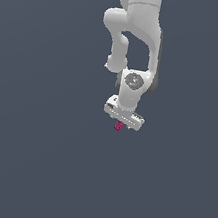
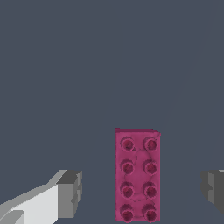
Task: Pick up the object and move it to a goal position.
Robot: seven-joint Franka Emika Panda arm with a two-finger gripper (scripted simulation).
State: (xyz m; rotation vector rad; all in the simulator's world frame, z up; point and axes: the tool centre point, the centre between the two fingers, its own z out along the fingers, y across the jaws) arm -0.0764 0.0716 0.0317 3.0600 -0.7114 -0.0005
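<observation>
The object (image 1: 119,126) is a tiny magenta-pink brick with two rows of studs, lying flat on the dark grey floor. In the exterior view it peeks out just under the white gripper (image 1: 122,120), which hangs from the arm directly above it. The wrist view shows the object (image 2: 137,175) from above, lying between the two fingers. One grey fingertip (image 2: 70,192) and the other (image 2: 213,188) stand well apart from the brick's long sides, with floor visible in both gaps. The gripper (image 2: 141,191) is open and touches nothing.
A plain dark grey floor (image 1: 31,158) fills both views. The white arm (image 1: 140,30) comes down from the upper middle of the exterior view. No other objects or marker show.
</observation>
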